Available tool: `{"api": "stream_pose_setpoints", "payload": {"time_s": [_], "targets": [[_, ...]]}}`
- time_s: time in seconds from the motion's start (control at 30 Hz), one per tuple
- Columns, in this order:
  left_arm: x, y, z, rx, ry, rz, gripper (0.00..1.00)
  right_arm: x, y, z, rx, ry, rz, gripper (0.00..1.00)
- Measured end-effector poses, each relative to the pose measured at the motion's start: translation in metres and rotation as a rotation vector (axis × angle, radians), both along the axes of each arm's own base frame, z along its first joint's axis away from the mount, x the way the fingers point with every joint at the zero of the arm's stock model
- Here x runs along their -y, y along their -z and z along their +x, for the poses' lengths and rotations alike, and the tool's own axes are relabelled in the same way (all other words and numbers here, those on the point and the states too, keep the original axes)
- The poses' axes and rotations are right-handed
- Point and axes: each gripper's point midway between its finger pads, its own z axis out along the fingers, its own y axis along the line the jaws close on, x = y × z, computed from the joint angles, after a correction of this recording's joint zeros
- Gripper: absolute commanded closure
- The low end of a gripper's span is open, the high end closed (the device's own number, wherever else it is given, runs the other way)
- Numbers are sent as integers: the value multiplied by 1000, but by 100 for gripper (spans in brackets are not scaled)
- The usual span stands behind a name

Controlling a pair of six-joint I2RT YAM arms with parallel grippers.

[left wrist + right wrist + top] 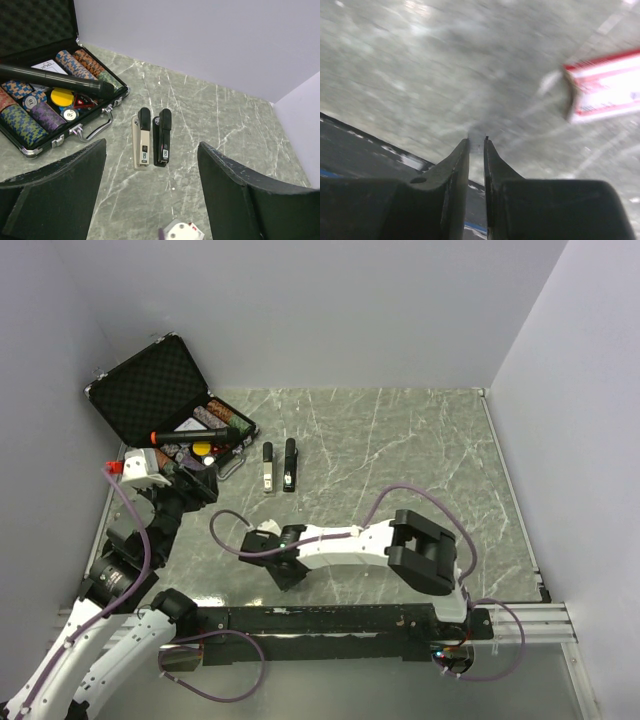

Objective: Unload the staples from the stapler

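Marbled grey-green tabletop [420,460], boxed in by pale lilac walls [350,310]. Toward the far left, one open black hard case [150,390] with a foam-lined lid, packed with rows of striped poker chips [30,112] too many to count, plus a single yellow chip [61,95] and one long black cylindrical rod [50,79] laid across the top. Just beside the metal case handle [95,131], well out from the arm bases, two slim bodies lying parallel and nearly touching: one beige plastic stapler body [142,142] with a black tail, one all-black stapler body [163,136]. Two separate staplers, not one stapler with its magazine drawn out. No loose staples to be seen. Two arms, two grippers. Left gripper [151,146] spread wide, holding nothing, hanging above and short of the pair, framing both between its fingers. Right gripper [476,142] pinched almost closed with only a sliver of gap, clamping a small, thin greyish piece, low over the table near the dark front rail [330,618], well apart from the pair; blurred red-and-white object [602,85] off to its side, not identifiable. Risks, as judged: coming down at so wide a spread and catching both bodies at once, being so close together; nudging one into the other or against the handle; pinning lid rather than base and leaving the magazine shut; spilling a staple strip onto the mottled surface, hard to find again there.
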Motion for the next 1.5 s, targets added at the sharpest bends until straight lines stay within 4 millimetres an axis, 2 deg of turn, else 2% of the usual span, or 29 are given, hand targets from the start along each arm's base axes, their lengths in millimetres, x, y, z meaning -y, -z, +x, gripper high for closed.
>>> {"api": "stream_pose_setpoints", "payload": {"time_s": [0.13,0.33,0.6,0.87,1.03,1.5], "targets": [[0,1,1,-4,-1,3,22,17,-11,7,23,30,0,89],[0,3,2,-10,-3,6,22,48,-33,27,68,108,25,90],[1,4,4,-16,-5,10,22,120,-30,58,85,271,-21,90],[3,10,9,-39,-8,22,22,162,-26,72,89,364,-47,89],[3,11,12,-44,-8,25,22,175,-22,78,84,399,-55,89],[4,14,15,-55,-6,29,21,170,-11,84,59,397,-31,89]]}}
